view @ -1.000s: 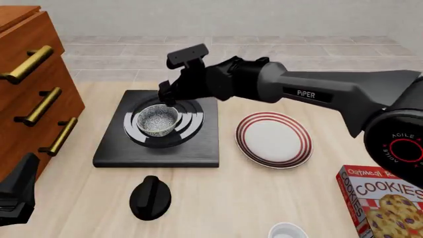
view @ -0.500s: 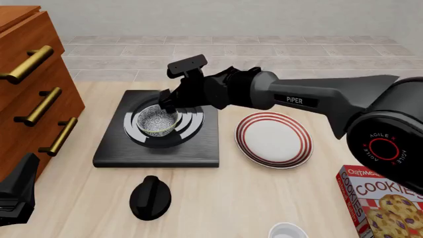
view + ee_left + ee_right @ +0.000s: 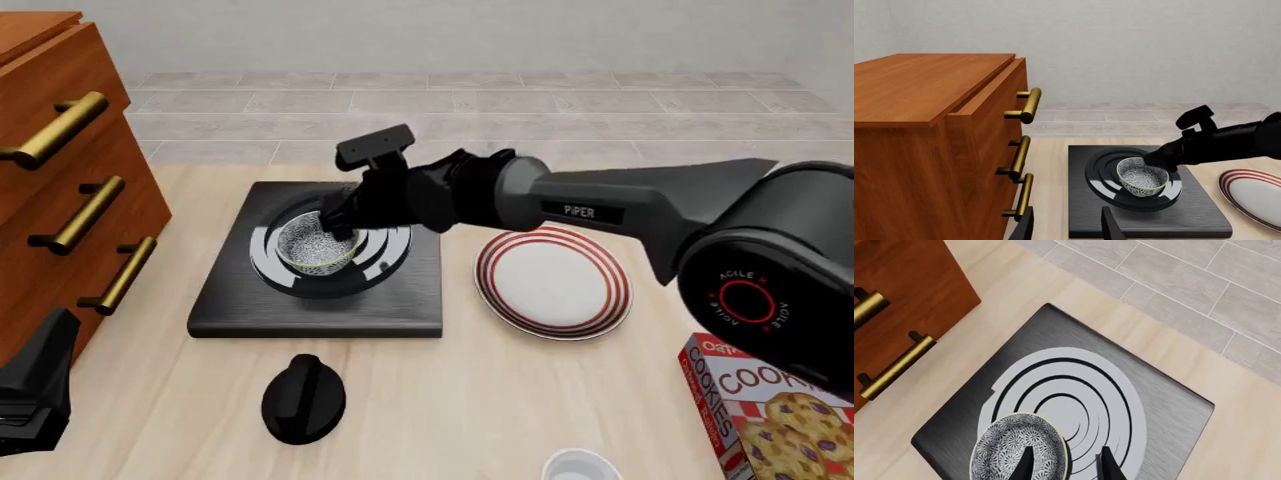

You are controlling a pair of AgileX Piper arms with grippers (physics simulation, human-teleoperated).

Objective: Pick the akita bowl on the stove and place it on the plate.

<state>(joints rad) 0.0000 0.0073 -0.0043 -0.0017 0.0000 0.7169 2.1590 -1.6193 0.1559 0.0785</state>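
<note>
Right gripper (image 3: 338,221) lower over stove (image 3: 400,290)

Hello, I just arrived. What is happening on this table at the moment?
The right arm reaches over the stove toward the akita bowl, which sits on the burner rings. Its hand is open, one finger inside the bowl's rim and the other outside, so the rim lies between them but is not yet gripped. The plate waits, bare, to the right of the stove. The left hand hangs open near the wooden drawers, holding nothing.
</note>
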